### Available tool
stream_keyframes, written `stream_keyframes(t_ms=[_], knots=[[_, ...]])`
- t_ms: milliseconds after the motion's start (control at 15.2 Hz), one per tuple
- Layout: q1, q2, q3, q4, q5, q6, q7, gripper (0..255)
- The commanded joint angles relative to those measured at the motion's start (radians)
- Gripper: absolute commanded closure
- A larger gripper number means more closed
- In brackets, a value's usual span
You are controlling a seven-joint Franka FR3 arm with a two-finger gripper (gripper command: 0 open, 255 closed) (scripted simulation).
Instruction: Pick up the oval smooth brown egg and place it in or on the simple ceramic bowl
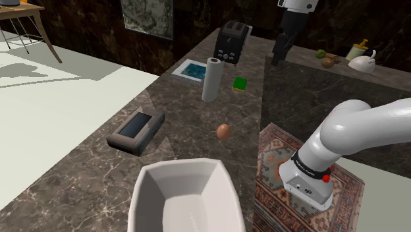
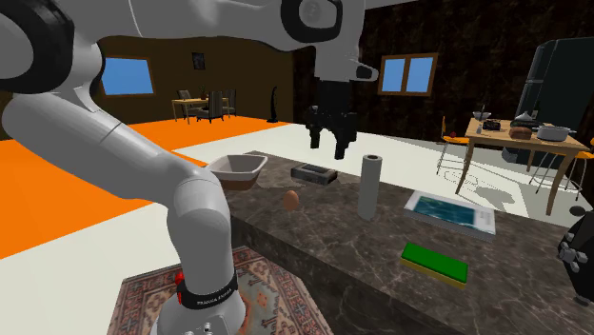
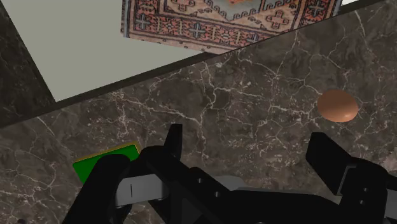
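Observation:
A smooth brown egg (image 1: pixel 224 132) (image 2: pixel 291 198) lies on the dark marble counter (image 1: pixel 178 112), between a white paper towel roll and the bowl. The white bowl (image 1: pixel 188 198) (image 2: pixel 238 168) stands empty near the counter's near end in the shoulder view. My black gripper (image 1: pixel 280 58) (image 2: pixel 327 147) hangs high above the counter, open and holding nothing. In the wrist view the gripper (image 3: pixel 251 149) has its fingers (image 3: pixel 327 153) wide apart, and the egg (image 3: pixel 337 105) lies on the marble beyond one fingertip, outside the gap.
On the counter stand a paper towel roll (image 1: pixel 211 79), a green sponge (image 1: pixel 240 84) (image 3: pixel 102 162), a black toaster (image 1: pixel 232 41), a dark flat device (image 1: pixel 137 132) and a blue-printed sheet (image 1: pixel 191 69). A patterned rug (image 1: pixel 296 178) lies beside the counter's edge.

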Motion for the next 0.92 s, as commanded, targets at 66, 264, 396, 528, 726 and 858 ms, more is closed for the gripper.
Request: stream_keyframes(t_ms=[66,264,396,528,726,858], knots=[[0.007,0.006,0.01,-0.02,0.015,0.018,0.014,0],[0.029,0.031,0.041,-0.075,0.063,0.074,0.053,0],[0.045,0.053,0.062,-0.108,0.097,0.114,0.078,0],[0.062,0.08,0.084,-0.137,0.131,0.156,0.101,0],[0.091,0.129,0.117,-0.172,0.185,0.223,0.134,0],[0.111,0.168,0.14,-0.19,0.221,0.269,0.153,0]])
